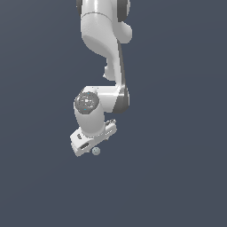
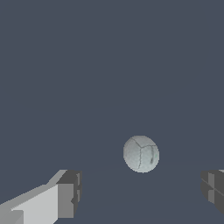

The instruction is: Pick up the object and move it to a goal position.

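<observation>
The object is a small pale grey-green ball with faint seam-like lines, lying on the dark grey floor just below the white hand of my arm. In the wrist view the ball sits between and slightly beyond my two fingertips, about midway, touching neither. My gripper is open with a wide gap, one grey pad on one side and the other pad on the opposite side. In the exterior view the fingers are hidden under the gripper body.
The white arm reaches in from the upper part of the exterior view. A plain dark grey surface surrounds the ball on every side.
</observation>
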